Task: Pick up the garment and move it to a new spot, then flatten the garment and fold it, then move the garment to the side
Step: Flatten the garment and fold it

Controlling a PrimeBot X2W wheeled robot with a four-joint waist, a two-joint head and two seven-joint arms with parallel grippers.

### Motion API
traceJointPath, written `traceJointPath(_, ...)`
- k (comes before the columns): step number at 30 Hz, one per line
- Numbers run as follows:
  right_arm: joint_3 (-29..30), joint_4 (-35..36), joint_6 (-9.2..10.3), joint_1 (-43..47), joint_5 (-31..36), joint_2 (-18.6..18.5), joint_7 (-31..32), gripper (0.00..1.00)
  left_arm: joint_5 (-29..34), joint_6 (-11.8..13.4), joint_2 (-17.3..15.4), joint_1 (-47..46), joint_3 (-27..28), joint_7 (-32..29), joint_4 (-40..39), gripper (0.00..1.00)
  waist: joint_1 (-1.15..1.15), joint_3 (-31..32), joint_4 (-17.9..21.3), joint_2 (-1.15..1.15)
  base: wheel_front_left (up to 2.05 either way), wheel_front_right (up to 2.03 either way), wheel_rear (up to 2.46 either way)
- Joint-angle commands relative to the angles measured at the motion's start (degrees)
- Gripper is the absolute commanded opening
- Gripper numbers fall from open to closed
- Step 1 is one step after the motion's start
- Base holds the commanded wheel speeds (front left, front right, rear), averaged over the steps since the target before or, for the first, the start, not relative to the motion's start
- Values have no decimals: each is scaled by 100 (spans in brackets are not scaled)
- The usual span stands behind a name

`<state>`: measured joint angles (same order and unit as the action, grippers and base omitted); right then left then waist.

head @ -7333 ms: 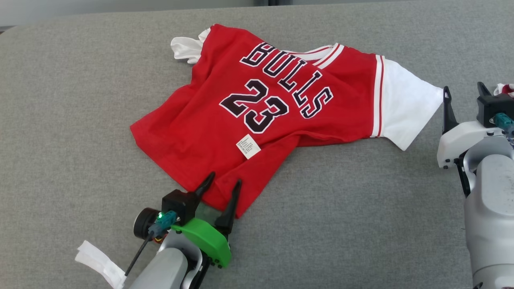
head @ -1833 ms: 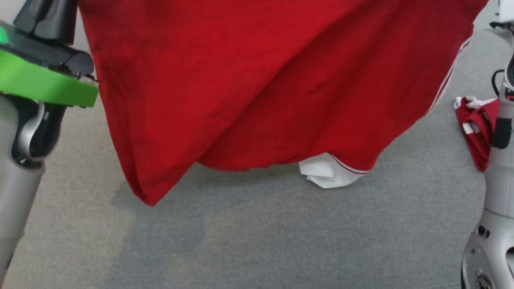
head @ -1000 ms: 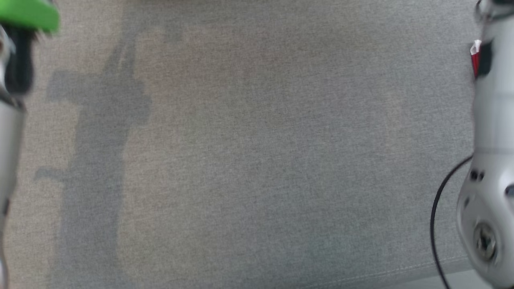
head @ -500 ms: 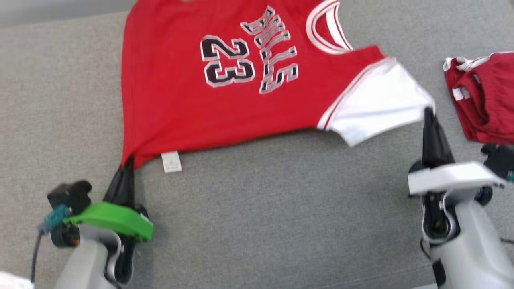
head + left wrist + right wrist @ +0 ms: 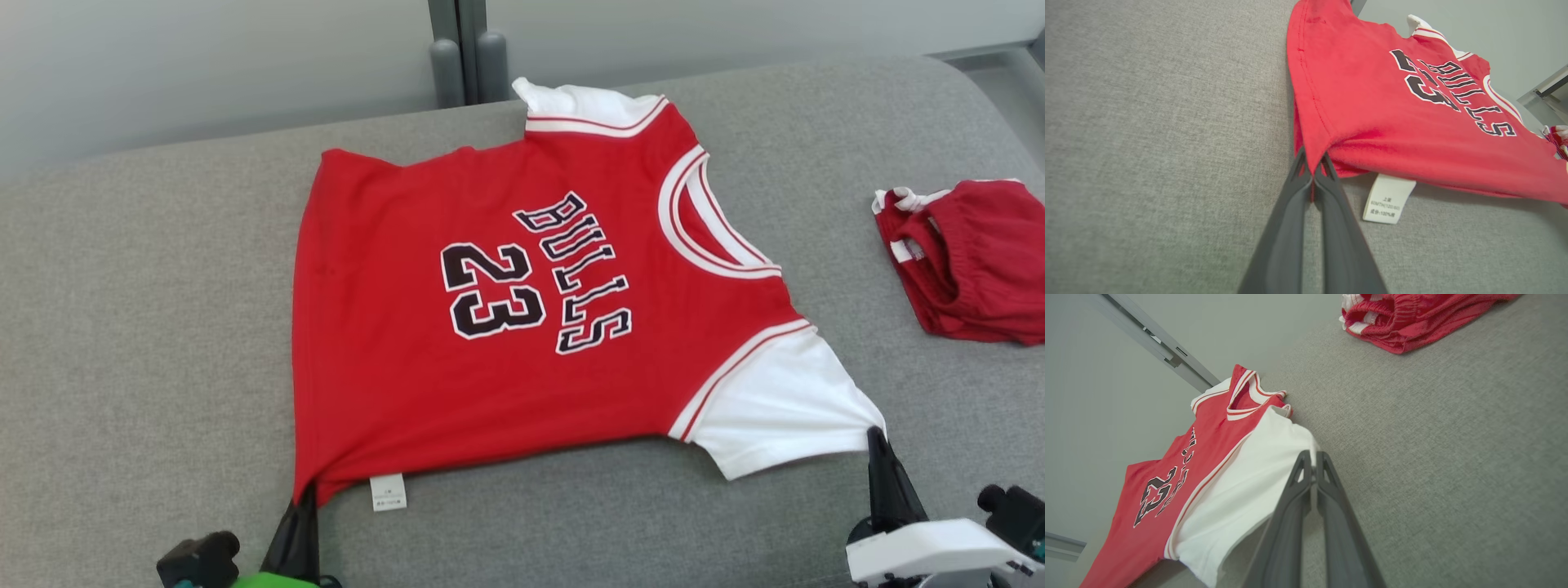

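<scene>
- Garment (image 5: 490, 327), head view: a red jersey with white sleeves lies spread, print side up, on the grey cushion (image 5: 147, 327). Its long axis runs across the robot's front, with the hem to the left and the collar to the right. The whole body lies beyond both grippers, away from the robot.
- Head view, the grippers: the left gripper (image 5: 304, 502) is closed on the near hem corner (image 5: 314, 482), with the care label (image 5: 388, 492) just beside it. The right gripper (image 5: 878, 445) is closed on the tip of the near white sleeve (image 5: 784, 408). The two arms hold the two ends of the near edge, each nearest its own end. A second red garment (image 5: 971, 261) lies well apart on the right.
- Left wrist view: the two dark fingers are pressed together with a pinch of red cloth between their tips. The hem corner rises slightly off the cushion, while the rest of the jersey stretches up and to the right. The label hangs out just to the right of the fingers.
- Right wrist view: the fingers are clamped together on the edge of the white sleeve, which looks drawn taut toward them. The red body trails off to the lower left and the second red garment sits at the top.
- Judgement: the relocation looks done and the jersey is nearly flat, apart from a slight rumple along the far edge. With the near edge held at both ends, the coming move depends on that edge being the closest one. Either a last outward tug or a fold would work away from the robot, across the short axis.
</scene>
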<state>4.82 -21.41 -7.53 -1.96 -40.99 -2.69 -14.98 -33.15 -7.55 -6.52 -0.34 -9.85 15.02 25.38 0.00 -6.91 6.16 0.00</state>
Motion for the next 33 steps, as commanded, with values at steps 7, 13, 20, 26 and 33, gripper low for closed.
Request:
traceJointPath(7,191,96,11,745,-119,-46,-27,0,231,10,132,674,263,16,-303,0,0,468,-138,0,0,0,0)
traceJointPath(13,219,340,11,837,-270,-43,-27,0,339,10,203,807,126,17,-830,0,0,427,-154,0,0,0,0)
traceJointPath(20,6,792,9,138,-415,-40,-26,0,328,10,115,247,-8,16,-1133,0,0,70,-211,0,0,0,0)
traceJointPath(26,-104,636,9,-792,-138,-39,6,0,218,10,-29,-502,-205,15,-873,0,0,-378,-268,0,0,0,0)
traceJointPath(33,-10,78,9,-1927,378,-38,11,0,87,10,-198,-1318,-324,15,-586,0,0,-872,-333,0,0,0,0)
